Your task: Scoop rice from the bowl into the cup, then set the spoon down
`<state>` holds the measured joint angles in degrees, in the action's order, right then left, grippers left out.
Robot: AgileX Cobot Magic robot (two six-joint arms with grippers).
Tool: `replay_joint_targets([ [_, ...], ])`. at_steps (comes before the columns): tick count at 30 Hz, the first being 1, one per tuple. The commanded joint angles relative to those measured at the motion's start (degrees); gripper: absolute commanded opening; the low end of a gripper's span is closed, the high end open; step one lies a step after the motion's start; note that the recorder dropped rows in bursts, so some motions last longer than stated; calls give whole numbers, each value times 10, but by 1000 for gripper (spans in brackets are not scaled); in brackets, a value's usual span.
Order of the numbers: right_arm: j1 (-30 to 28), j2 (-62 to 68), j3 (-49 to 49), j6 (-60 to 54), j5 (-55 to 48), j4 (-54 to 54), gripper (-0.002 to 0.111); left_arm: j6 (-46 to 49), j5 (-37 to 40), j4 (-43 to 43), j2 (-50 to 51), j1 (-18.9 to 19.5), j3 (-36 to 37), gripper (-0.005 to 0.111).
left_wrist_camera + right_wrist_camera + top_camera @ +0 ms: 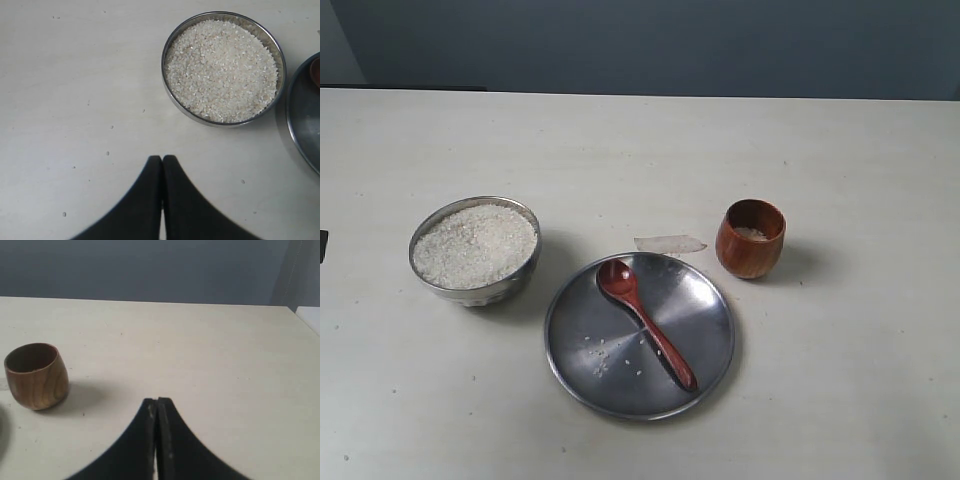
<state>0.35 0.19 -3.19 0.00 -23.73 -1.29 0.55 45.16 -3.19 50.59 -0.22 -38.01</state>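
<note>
Look at the steel bowl (485, 292) on the left side of the surface (840, 400). It is full of white rice (475, 243), almost up to the rim. The little brown wooden cup (750, 255) stands on the right side, well apart from the bowl. You can see a bit of pale rice down inside it.

Between them, nearer to you, lies a wide flat steel plate (705, 310). The wooden spoon (645, 320) lies flat on this plate. Its round head points toward the far side and its handle points toward the near right edge. A few loose grains (603, 352) sit on the plate just beside the handle. A small pale strip (670, 243) lies on the surface just past the plate's far rim.

Your left pincer (162, 161) is squeezed tight, tips touching, with nothing in it. It hangs over bare surface near the bowl. Your right pincer (157, 402) is squeezed tight too, holding nothing. It is near the cup but not touching it.
</note>
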Motion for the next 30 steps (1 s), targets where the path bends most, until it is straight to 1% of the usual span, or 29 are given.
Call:
replay_joint_targets([
  [1, -3, -2, 2, 0, 7, 0, -1, 0, -4, -2, 1, -5, -2, 0],
  [7, -3, -2, 2, 0, 7, 0, -1, 0, -4, -2, -10, -5, -2, 0],
  [9, -3, -2, 2, 0, 7, 0, -1, 0, -4, -2, -27, -5, -2, 0],
  [12, -3, -2, 2, 0, 7, 3, -1, 4, -5, 8, -83, -5, -2, 0],
  [14, -3, -2, 2, 0, 7, 3, -1, 15, -38, 54, -122, -5, -2, 0],
  [18, -3, -2, 2, 0, 7, 3, -1, 15, -111, 91, -184, -5, -2, 0],
  [20, -3, -2, 2, 0, 7, 3, -1, 15, -129, 93, -205, 1, 5, 0],
  [22, -3, -2, 2, 0, 7, 3, -1, 15, -172, 93, -227, 12, 40, 0],
  [25, -3, -2, 2, 0, 7, 3, -1, 14, -235, 90, -259, 20, 118, 0],
  [30, -3, -2, 2, 0, 7, 3, -1, 11, -289, 89, -293, 20, 190, 0],
])
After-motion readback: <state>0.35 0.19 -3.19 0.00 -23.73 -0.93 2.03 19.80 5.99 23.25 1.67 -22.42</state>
